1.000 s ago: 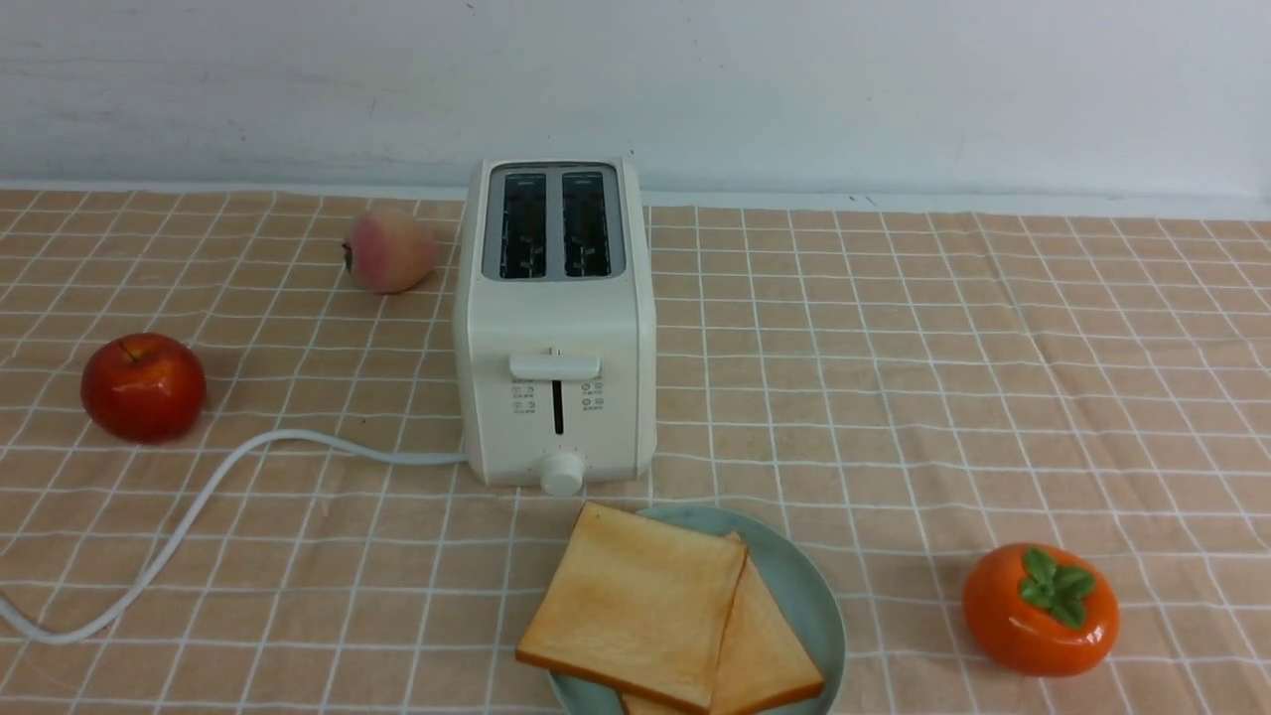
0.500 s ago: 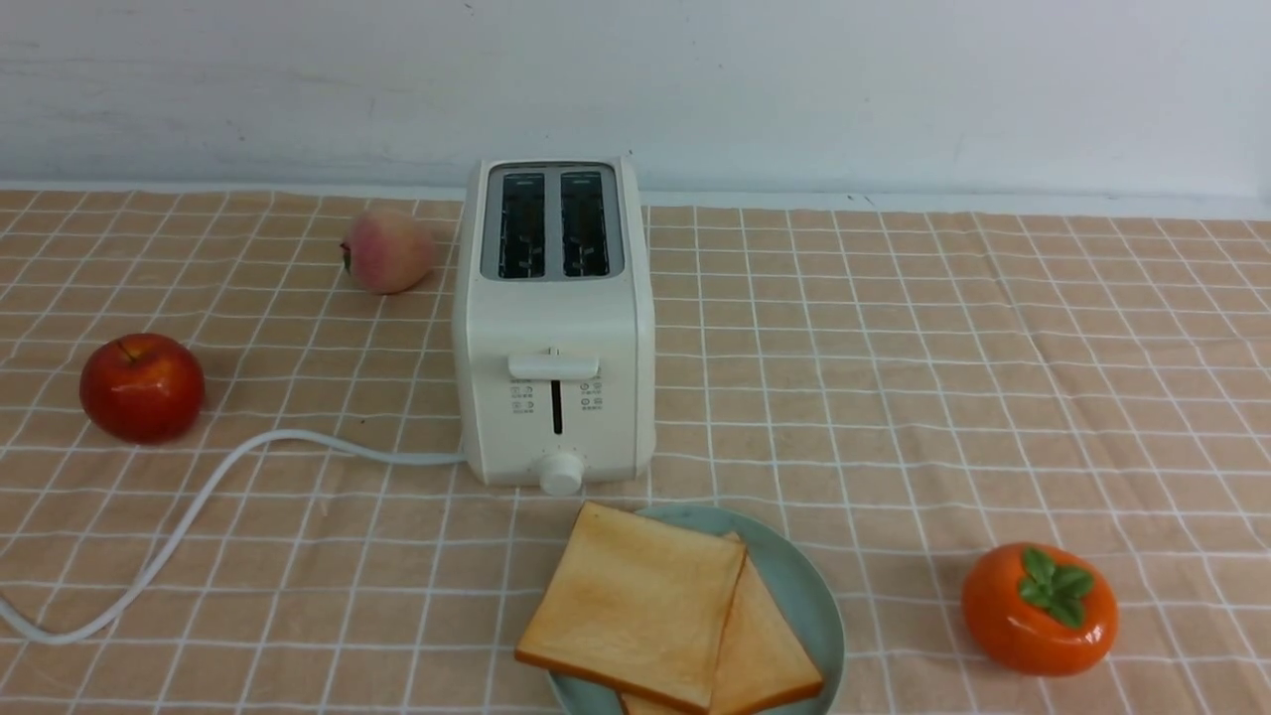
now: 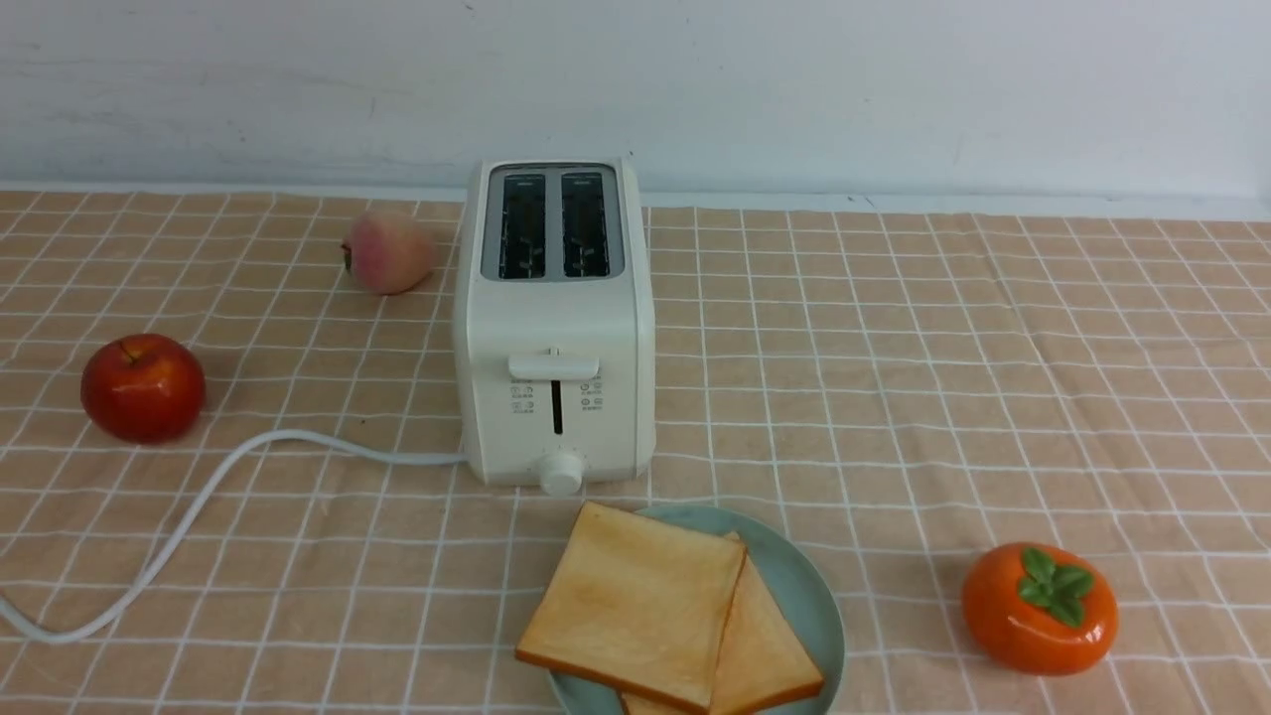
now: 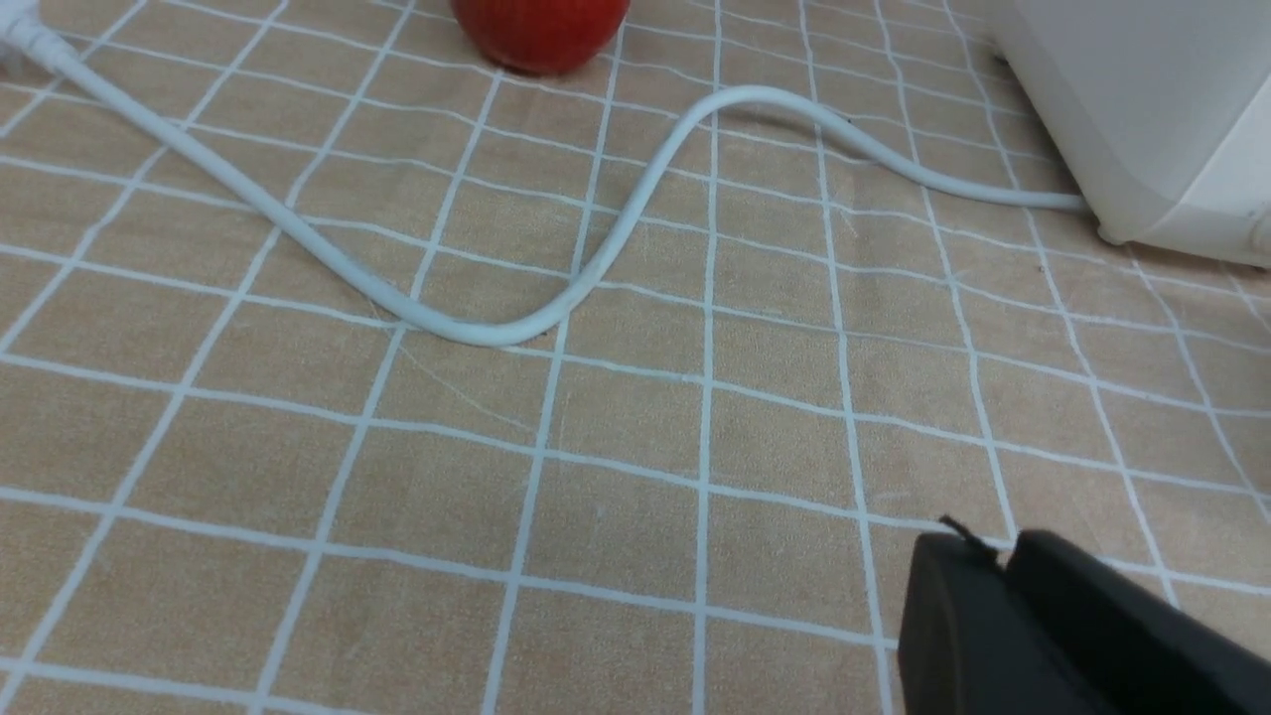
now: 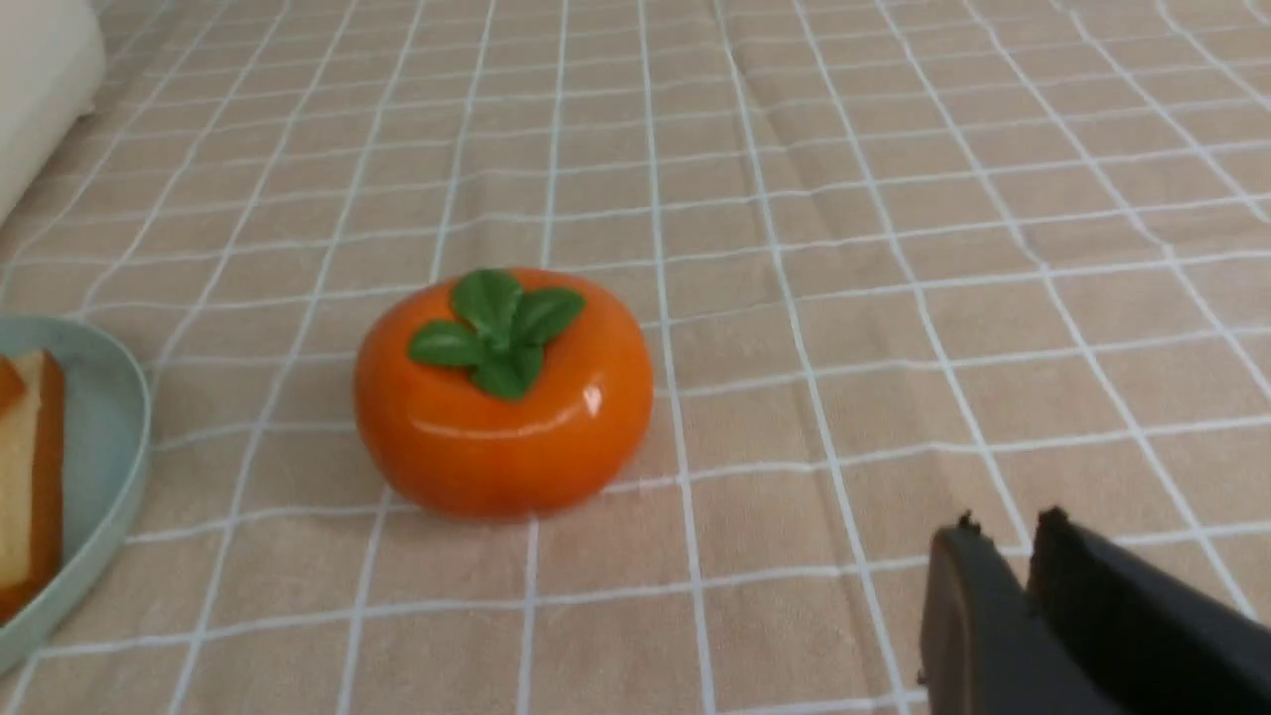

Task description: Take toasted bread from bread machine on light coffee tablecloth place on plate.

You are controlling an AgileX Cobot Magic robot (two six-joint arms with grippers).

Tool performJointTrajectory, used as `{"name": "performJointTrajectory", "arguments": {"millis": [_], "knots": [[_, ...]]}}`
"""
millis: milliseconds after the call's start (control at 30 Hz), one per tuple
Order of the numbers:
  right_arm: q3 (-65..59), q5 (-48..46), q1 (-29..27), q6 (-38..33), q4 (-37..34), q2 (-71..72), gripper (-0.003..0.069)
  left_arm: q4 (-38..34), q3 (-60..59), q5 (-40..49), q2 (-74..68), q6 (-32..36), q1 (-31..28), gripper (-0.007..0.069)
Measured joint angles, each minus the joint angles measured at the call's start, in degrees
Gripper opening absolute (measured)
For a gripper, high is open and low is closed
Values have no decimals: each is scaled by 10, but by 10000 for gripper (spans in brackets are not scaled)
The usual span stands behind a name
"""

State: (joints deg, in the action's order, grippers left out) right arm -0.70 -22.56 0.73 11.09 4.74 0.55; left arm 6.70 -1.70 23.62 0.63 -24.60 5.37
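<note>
You have 2 slices of toasted bread (image 3: 667, 608) on the plate (image 3: 809, 586); left gripper (image 4: 1003, 564) and right gripper (image 5: 1005, 544) sit nearly closed, empty: park them clear.

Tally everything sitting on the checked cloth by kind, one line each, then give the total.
Toast slices: 2, overlapping on the plate
Plate: 1
Toaster: 1, both slots empty
Red apple: 1
Peach: 1
Persimmon: 1
Total: 7
</note>
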Motion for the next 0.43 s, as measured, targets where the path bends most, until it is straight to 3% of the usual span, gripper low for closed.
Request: {"name": "performJointTrajectory", "arguments": {"millis": [433], "knots": [[0,0,13,4,4,0,106,0,0,0,0,0,0,57]]}}
